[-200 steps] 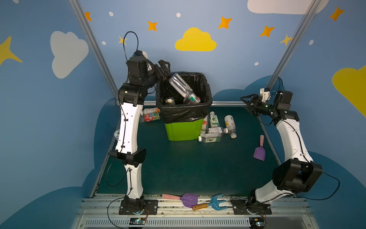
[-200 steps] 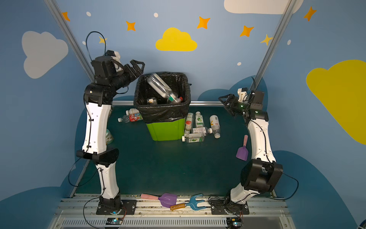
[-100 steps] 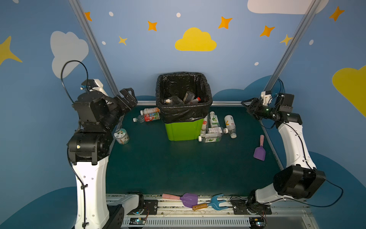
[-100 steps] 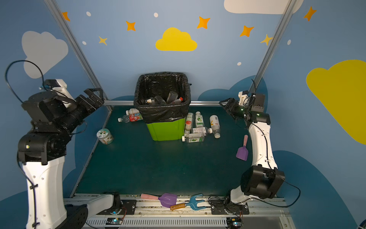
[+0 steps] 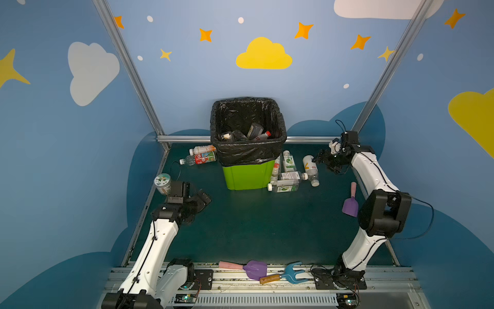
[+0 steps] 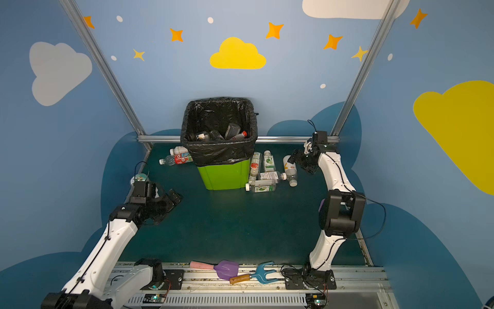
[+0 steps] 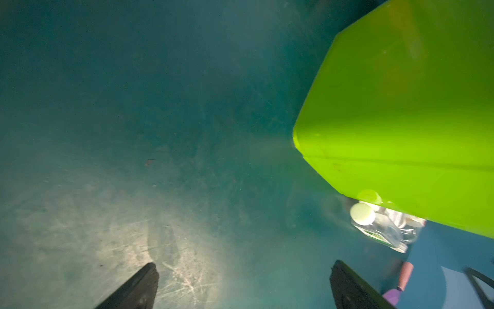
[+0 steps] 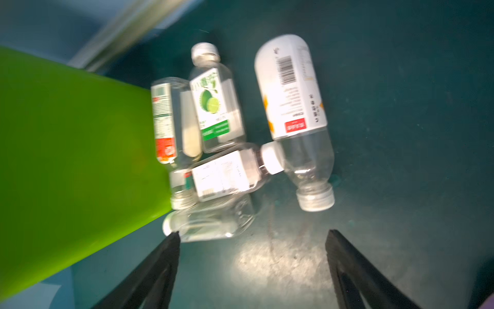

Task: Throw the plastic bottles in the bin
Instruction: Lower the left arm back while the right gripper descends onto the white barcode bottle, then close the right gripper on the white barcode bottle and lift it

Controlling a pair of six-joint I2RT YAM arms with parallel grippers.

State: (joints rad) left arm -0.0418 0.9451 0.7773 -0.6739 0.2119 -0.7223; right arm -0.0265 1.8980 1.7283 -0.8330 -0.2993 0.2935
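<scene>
Well, my left gripper (image 5: 202, 200) sits low over the dark green floor (image 5: 254, 230), in front of the bin (image 5: 248, 175) and off to its left. Its fingers (image 7: 139, 283) are spread wide apart and hold nothing.

My right gripper (image 8: 251, 236) hangs well above the floor on the bin's right side, near the back. The fingers (image 8: 160, 256) there are open too, and I see only bare floor between them.

Some bottles (image 5: 258, 132) lie inside the bin, down in the black bag (image 5: 248, 156). Five more lie in a heap (image 8: 227, 149) on the floor, close against the bin's right wall and just ahead of my right gripper. The big white bottle (image 8: 291, 85) is on the outer side of that heap. Two others (image 5: 201, 156) lie on the floor at the bin's left side, near the back.

A small jar (image 5: 162, 183) stands by the left edge, just behind my left arm. One purple shovel (image 5: 350, 204) lies by the right edge. Another shovel (image 5: 254, 269) lies at the front, beside a blue fork (image 5: 291, 273).
</scene>
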